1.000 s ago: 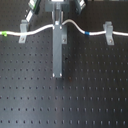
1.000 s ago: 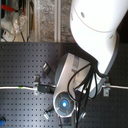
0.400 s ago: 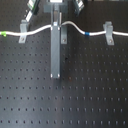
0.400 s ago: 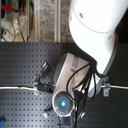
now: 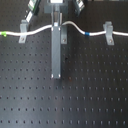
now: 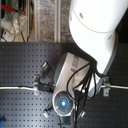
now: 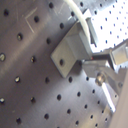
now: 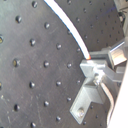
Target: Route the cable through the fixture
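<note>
The white cable [image 5: 35, 32] runs across the far part of the black perforated tabletop [image 5: 65, 100] in the first exterior view, from a green band [image 5: 4, 34] near the first exterior view's left edge to the right edge. It passes through the slanted grey clip [image 5: 22, 31] on the first exterior view's left, rises in a hump at the middle, dips past a blue band [image 5: 87, 34], then goes through the other slanted clip [image 5: 108, 32] on the first exterior view's right.

The gripper's tall grey bar hangs straight in the middle, between the two slanted clips, with a third grey clip partly hidden behind it. The cable crosses at the bar's top. The gripper's fingers are hidden behind this bar in this view, so I cannot tell from here how they stand.

In the first wrist view the cable [image 7: 86, 25] comes down to the grey bracket [image 7: 70, 50] and disappears at the gripper [image 7: 100, 60], where dark fingertips [image 7: 95, 59] sit pinched close around it. The second wrist view shows the same: the cable [image 8: 67, 27] runs into the fingertips [image 8: 95, 64], right above the bracket [image 8: 87, 97]. The gripper looks clenched on the cable.

In the second exterior view the arm's big white body [image 6: 95, 30] covers the middle; only the cable ends [image 6: 17, 88] show at either side.
</note>
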